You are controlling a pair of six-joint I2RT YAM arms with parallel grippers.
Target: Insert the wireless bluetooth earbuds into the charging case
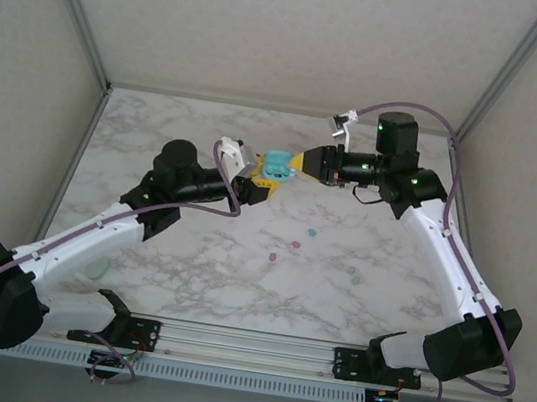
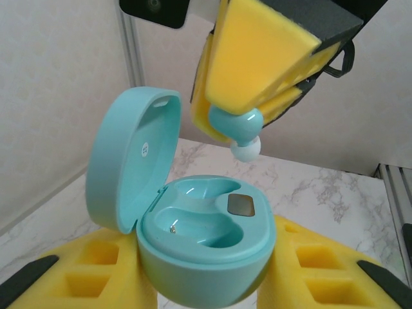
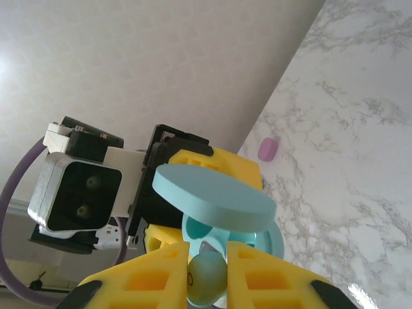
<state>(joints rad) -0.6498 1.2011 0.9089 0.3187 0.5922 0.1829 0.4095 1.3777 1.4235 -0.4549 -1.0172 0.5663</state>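
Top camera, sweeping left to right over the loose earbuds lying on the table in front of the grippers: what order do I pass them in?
Pink-purple earbud → second pink-purple earbud → loose teal earbud → pair of pale green earbuds, lying close together.

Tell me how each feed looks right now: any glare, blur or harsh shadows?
Top external: soft, even light, no hard shadows; loose earbuds are mere specks. Left wrist: charging case sharp, mild sheen in its wells. Right wrist: teal earbud between the jaws looks slightly soft; bright wash on the wall upper left.
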